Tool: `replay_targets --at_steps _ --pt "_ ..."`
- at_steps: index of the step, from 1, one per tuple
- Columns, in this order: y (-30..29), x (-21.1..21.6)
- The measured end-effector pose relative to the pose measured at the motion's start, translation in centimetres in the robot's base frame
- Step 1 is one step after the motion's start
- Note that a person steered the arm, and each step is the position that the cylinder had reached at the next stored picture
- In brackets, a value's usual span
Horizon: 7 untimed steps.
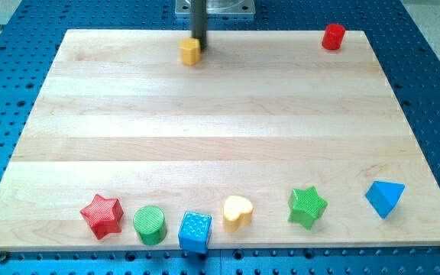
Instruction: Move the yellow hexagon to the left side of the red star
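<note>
Single camera view; light wooden worktop (220, 137) on a blue perforated base (434, 92).

Yellow hexagon (190, 51) sits near the view's top edge of the worktop, a little left of centre. My tip (198, 50) is down just beside it, at its right side as viewed, apparently touching; the dark rod rises straight up out of frame. No jaws on this arm, only the rod, so no open or closed state to record.

Red star (101, 215) lies near the view's bottom left corner, well apart from the hexagon, almost the full depth of the worktop between them.

Bottom row, left to right in the view: red star, green cylinder (150, 224) just beside it, blue cube (195, 232) at the very edge, yellow heart (237, 211), green star (307, 206), blue triangular block (385, 198).

Red cylinder (333, 37) stands alone near the view's top right corner
</note>
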<state>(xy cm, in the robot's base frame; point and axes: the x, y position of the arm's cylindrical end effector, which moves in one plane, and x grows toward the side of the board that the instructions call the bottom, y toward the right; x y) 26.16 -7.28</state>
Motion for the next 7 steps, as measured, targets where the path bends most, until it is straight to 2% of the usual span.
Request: replay_targets --at_steps 1,2,3,4,5,7 --pt "-2.7 8.2" --pt "-8.7 14.4" --pt "-10.1 13.7" --pt "-13.8 16.4" --pt "-14.3 26.5" --pt "-16.2 25.1"
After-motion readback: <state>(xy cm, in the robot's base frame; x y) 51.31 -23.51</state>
